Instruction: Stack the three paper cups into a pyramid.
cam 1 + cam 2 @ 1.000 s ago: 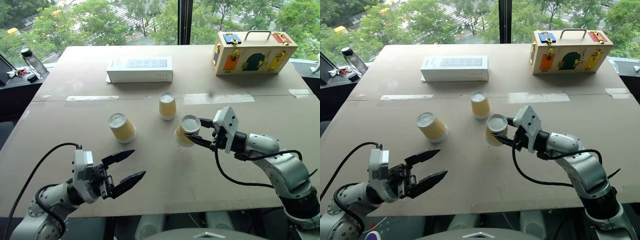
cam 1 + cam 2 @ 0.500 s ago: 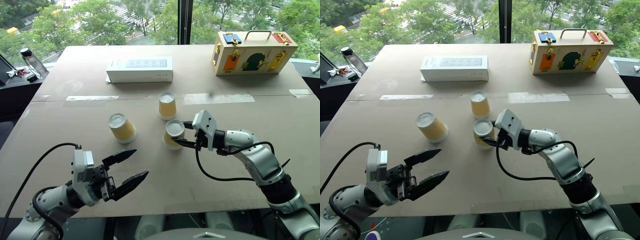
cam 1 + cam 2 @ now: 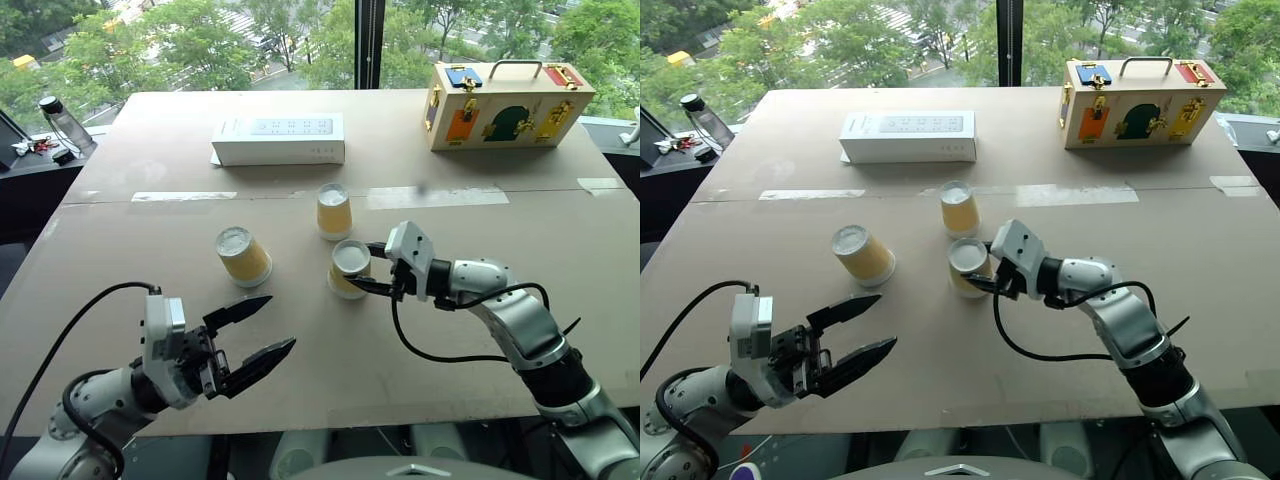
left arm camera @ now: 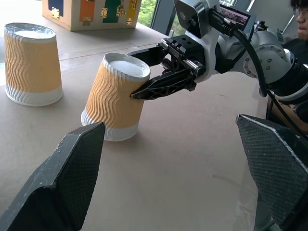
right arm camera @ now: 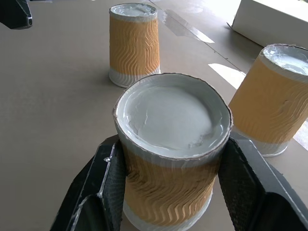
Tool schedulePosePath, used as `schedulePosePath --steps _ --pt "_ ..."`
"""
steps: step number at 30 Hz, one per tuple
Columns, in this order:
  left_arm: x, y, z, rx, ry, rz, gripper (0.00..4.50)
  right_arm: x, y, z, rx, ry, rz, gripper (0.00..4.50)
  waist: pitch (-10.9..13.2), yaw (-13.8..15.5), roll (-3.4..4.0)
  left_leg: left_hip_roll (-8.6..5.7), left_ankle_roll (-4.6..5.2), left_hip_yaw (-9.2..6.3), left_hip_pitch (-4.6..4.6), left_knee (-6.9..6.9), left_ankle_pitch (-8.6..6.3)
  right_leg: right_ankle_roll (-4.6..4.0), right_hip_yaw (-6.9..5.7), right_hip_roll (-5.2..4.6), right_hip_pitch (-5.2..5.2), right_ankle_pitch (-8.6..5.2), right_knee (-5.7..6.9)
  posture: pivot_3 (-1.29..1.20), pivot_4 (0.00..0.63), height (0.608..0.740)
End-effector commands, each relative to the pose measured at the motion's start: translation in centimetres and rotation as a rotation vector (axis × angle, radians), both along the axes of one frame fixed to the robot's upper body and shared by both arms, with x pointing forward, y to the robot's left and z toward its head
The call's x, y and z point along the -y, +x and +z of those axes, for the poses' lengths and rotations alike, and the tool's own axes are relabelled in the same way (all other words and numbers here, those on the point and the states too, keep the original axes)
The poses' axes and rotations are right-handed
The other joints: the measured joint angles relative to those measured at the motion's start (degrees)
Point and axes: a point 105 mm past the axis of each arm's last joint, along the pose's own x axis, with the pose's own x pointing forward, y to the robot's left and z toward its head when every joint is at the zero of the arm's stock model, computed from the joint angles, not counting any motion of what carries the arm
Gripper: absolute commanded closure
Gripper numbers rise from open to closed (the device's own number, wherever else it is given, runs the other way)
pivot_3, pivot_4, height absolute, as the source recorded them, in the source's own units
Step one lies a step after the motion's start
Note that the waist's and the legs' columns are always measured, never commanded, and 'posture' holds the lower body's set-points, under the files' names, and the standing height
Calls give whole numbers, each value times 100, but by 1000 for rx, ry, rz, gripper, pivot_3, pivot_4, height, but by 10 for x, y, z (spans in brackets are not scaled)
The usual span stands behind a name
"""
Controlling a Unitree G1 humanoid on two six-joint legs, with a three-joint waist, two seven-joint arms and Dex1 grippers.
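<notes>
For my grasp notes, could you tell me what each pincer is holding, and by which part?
The right pincer grips one upside-down paper cup by its upper sides, just under the upturned base. The left pincer is open, holding nothing.

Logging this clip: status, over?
Right gripper shut on near cup, tilted, rim touching table. Left gripper open, idle. Two cups standing inverted, apart.

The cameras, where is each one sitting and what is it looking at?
Left eye and right eye views: on the head, looking down over the table; both arms show.
Left wrist view: on the left arm, looking between its own open fingers at the right gripper shut on the held paper cup.
Right wrist view: on the right arm, looking along its fingers at that cup.
Shared: all show the held cup.
</notes>
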Motion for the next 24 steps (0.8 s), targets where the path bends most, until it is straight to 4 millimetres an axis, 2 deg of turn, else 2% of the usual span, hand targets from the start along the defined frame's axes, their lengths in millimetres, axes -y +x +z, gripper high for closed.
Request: schedulePosePath --steps 1,4,6,11,14,18,19,22,23,24 --pt "2 -1 5 26 1 -14 0 0 1 15 54 24 8 2537 0 -2 0 0 0 0 0 0 0 0 0 0 0 0 0 0 150 740" --pt "2 0 6 30 1 -14 0 5 2 15 51 19 -7 2537 0 -3 0 0 0 0 0 0 0 0 0 0 0 0 0 0 150 740" --pt "1 -2 5 30 0 -12 0 26 5 15 45 3 -57 2537 0 12 0 0 0 1 0 0 0 0 0 0 0 0 0 0 150 740" --pt "1 -4 4 28 -4 -10 0 60 4 21 39 -3 -136 2537 2 17 -1 -4 0 1 -8 1 0 0 2 -7 0 0 -6 0 150 740" --pt "1 -4 4 27 -9 -12 0 70 6 20 30 -6 -178 2537 2 -11 -1 1 0 1 -7 -3 -1 -1 -1 0 -4 0 -5 0 150 740" --pt "1 -3 4 26 -14 -25 0 76 12 4 -48 7 -222 2537 2 -6 -2 2 0 4 -5 -2 -1 -1 0 2 -4 0 -5 0 150 740" --pt "1 -3 4 28 -13 -29 0 76 10 0 -55 -7 -203 1536 2 1 -2 2 0 4 -5 -1 -1 -2 0 2 -3 1 -5 0 150 740" --pt "1 -2 5 33 -8 -39 0 78 10 5 -10 4 -204 315 2 18 -1 2 0 2 -7 0 -1 -4 -1 1 -2 2 -5 0 150 740" --pt "0 -2 5 33 -6 -38 0 81 12 19 50 22 -216 17 2 15 -1 2 0 2 -8 0 -1 -4 -1 0 -3 2 -5 0 150 740" --pt "-1 -2 5 32 -4 -34 0 83 13 35 94 56 -229 17 3 12 -1 1 0 3 -8 0 -1 -4 0 0 -3 2 -5 0 150 740"
